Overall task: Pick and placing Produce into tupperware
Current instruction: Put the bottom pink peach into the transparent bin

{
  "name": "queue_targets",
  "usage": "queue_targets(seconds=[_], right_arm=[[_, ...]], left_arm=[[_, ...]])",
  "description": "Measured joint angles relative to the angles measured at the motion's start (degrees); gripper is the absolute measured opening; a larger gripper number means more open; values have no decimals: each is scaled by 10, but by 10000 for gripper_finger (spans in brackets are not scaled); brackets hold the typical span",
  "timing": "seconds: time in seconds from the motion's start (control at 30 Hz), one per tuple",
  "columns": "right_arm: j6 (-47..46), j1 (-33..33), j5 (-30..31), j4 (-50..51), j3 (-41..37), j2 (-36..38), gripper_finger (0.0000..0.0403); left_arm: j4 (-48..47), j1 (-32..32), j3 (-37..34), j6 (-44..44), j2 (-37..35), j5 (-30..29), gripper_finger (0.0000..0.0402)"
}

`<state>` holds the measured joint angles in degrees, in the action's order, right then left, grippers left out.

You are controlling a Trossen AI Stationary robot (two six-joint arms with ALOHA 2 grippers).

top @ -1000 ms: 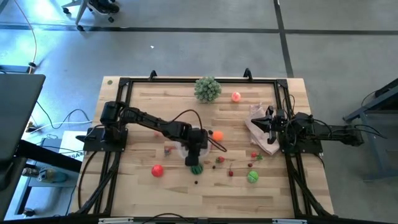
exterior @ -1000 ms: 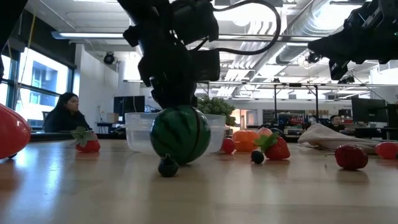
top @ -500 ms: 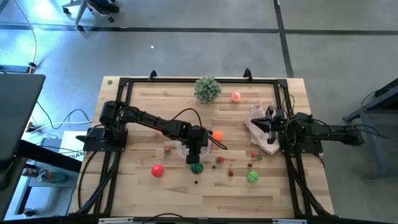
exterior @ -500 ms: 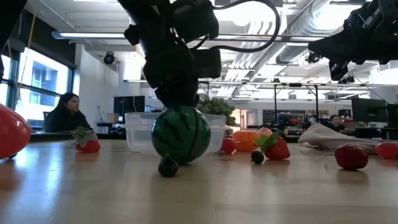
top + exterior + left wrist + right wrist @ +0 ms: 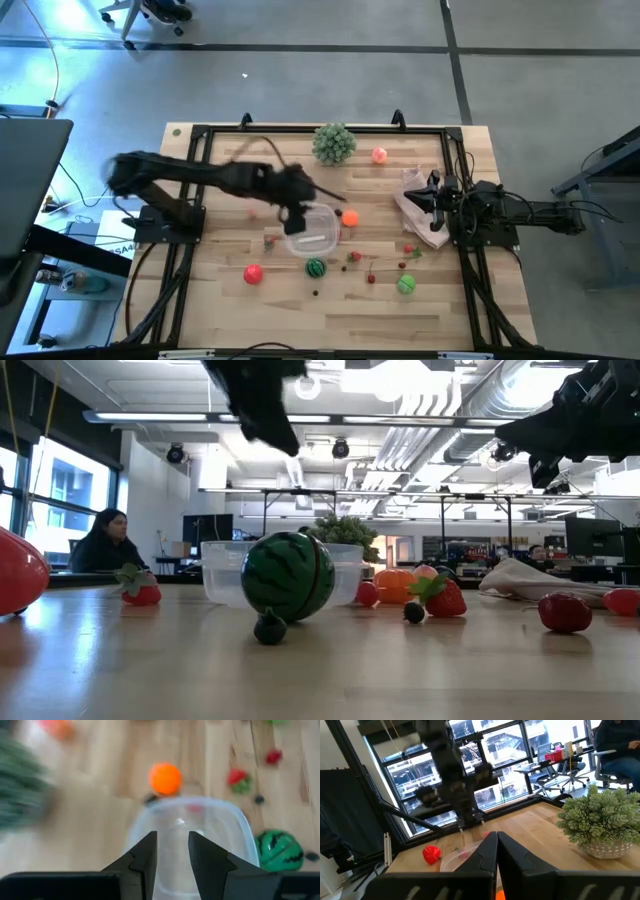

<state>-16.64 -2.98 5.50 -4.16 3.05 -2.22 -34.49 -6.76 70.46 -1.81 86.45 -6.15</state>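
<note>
The clear tupperware point(image 5: 316, 232) stands on the table's middle; its see-through wall point(image 5: 222, 572) shows in the low view. The striped green melon ball point(image 5: 316, 268) rests on the wood just near of it point(image 5: 289, 577), with a dark berry point(image 5: 269, 628) in front. An orange ball point(image 5: 350, 217), a red ball point(image 5: 253, 273), a green ball point(image 5: 406, 285) and small berries lie around. My left gripper point(image 5: 293, 214) hangs blurred above the tupperware's left rim, slightly open and empty point(image 5: 172, 862). My right gripper point(image 5: 430, 196) waits shut at the right, over the pinkish-white bag point(image 5: 418, 210).
The bushy pale-green potted plant and a pink ball point(image 5: 380, 155) sit near the far edge. Strawberries point(image 5: 445, 598) and small red fruits lie right of the tupperware. A black frame rims the table. A person sits in the room beyond, at the left point(image 5: 103, 540).
My left gripper stood on top of the melon ball, then rose off it and swung fast toward the table's far left, passing over the tupperware. The melon ball stays on the table near the tupperware.
</note>
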Motion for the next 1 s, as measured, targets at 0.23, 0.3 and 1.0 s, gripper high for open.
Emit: queue_targets(seconds=[0.23,0.3,1.0], right_arm=[[0,0,-25,-11,0,0,0],[-2,0,-35,-13,0,0,0],[-20,0,-37,-43,0,0,0]], left_arm=[[-49,-37,0,1,-167,-39,101],[-64,-45,0,-2,-207,-44,101],[85,-49,-356,-105,-529,-28,101]])
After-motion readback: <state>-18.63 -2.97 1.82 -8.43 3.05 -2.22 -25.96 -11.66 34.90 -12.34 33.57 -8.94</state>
